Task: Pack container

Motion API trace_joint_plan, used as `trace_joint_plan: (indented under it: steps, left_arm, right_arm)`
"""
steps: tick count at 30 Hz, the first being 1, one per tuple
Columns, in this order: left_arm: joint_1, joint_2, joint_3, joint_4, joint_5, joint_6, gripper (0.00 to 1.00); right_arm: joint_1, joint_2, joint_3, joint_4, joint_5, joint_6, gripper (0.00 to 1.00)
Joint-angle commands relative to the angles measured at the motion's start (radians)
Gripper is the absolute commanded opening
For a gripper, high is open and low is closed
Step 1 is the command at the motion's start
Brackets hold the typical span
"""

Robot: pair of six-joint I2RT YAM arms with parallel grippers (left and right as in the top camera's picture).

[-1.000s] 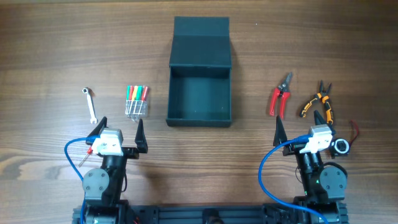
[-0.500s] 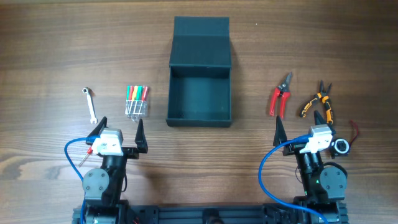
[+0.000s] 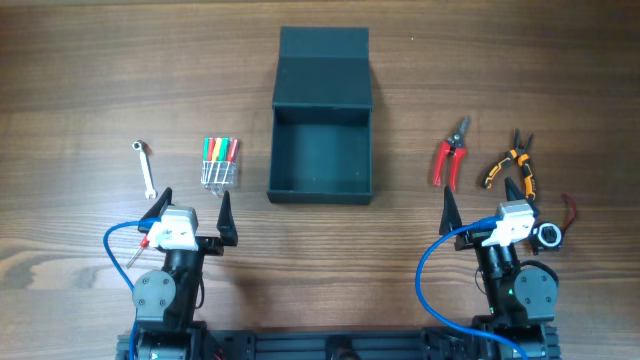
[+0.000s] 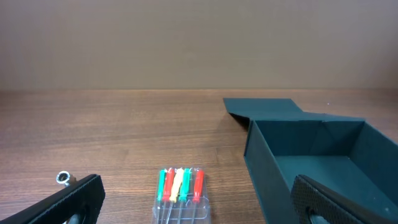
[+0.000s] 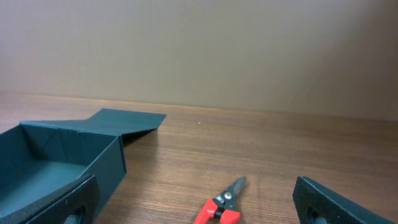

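Both claws are spread wide and hold nothing. The left claw (image 3: 196,208) hovers well above the near side of the table (image 3: 90,80), and the right claw (image 3: 481,203) does the same on its side. The container (image 3: 272,150) stands between them, a little farther away. Its lid flap (image 3: 324,55) is folded back flat on the far side, so the mouth faces up and the inside is bare.

The tools lie on both sides, I think so that each arm serves its own: a wrench (image 3: 146,168) and a clear case of coloured screwdrivers (image 3: 220,162) on the left, red cutters (image 3: 450,160) and orange-black pliers (image 3: 512,165) on the right. Packing seems not yet begun.

Open wood lies before each claw. The case is near the container's left wall but apart from it. The pliers' handles lie just beside the right claw, so care is needed there. Every tool must be lifted over a wall.
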Motion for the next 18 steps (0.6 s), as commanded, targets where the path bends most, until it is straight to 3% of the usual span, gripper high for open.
trace_joint_plan:
  steps: [1, 4, 8, 10, 13, 18]
  left_arm:
    - [-0.005, -0.008, -0.006, 0.000, 0.023, 0.019, 1.00]
    - [-0.005, -0.008, -0.006, 0.000, 0.025, 0.019, 1.00]
    - [-0.005, -0.008, -0.006, 0.043, -0.002, 0.011, 1.00]
    - [-0.003, -0.008, -0.005, 0.087, -0.003, -0.121, 1.00]
    - [-0.003, 0.018, 0.086, -0.046, 0.033, -0.309, 1.00]
    - [-0.003, 0.156, 0.308, -0.293, 0.101, -0.320, 1.00]
  right_arm:
    - [0.006, -0.009, 0.000, 0.005, 0.006, 0.015, 1.00]
    - [0.006, -0.004, 0.000, 0.005, 0.006, 0.015, 1.00]
    - [0.006, 0.008, 0.000, 0.005, 0.005, 0.124, 1.00]
    - [0.006, 0.018, 0.004, 0.003, -0.034, 0.200, 1.00]
    - [0.006, 0.074, 0.104, -0.100, -0.154, 0.309, 1.00]
    - [0.006, 0.271, 0.391, -0.346, -0.159, 0.319, 1.00]
